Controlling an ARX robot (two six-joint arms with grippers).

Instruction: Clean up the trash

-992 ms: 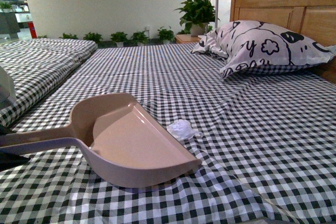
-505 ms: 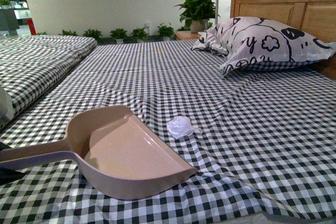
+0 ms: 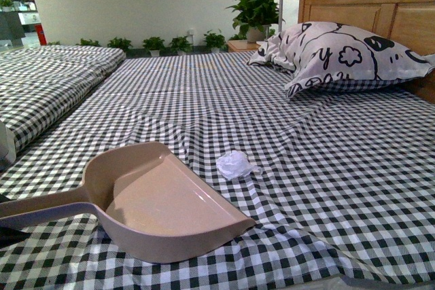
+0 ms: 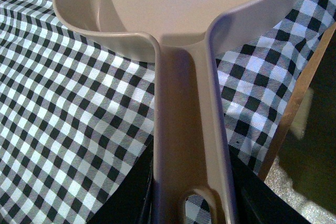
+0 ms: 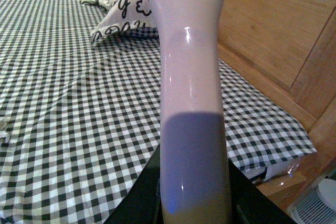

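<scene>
Beige dustpan (image 3: 163,202) sits clenched in left fingers (image 4: 140,204), trash (image 3: 234,164) ahead of them; right fingers (image 5: 143,199) grasp a pale handle (image 5: 190,98).

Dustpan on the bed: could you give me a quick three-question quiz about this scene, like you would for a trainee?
1. True or false: the white wad lies on the checked sheet, outside the dustpan.
2. The left gripper grips: A a plant pot, B the dustpan's handle, C the wad.
3. Fill in: the pillow lies by the wooden ____.
Key: 1 true; 2 B; 3 headboard.
</scene>
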